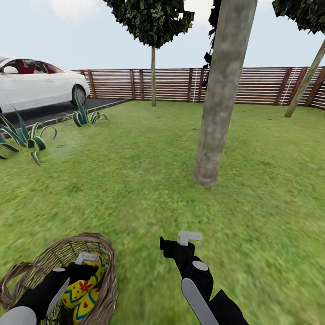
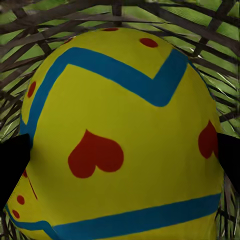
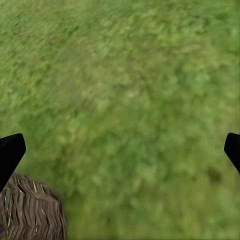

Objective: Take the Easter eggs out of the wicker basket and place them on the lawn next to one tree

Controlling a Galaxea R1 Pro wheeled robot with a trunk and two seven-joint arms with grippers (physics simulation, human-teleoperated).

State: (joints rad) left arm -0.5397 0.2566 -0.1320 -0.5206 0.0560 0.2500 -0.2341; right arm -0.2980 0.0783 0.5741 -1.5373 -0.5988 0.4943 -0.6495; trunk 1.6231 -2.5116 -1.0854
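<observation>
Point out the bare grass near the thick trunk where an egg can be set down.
Bare lawn rings the thick trunk: between it and the wicker basket, and ahead of the right tool. It is crowded inside the basket, where the left tool sits among the eggs.

You cannot see the fingertips of the left gripper [image 1: 85,264] from the head camera: they go down inside the wicker basket [image 1: 106,253], among the Easter eggs [image 1: 83,289]. How many eggs lie in the basket you cannot count, because the arm covers part of them. In the left wrist view one egg [image 2: 120,140] is so close that its lower end is cut by the picture's edge. The crown of the thick tree [image 1: 221,90] is cut off at the top. The white car [image 1: 36,83], far left of this tree, is cut too.
</observation>
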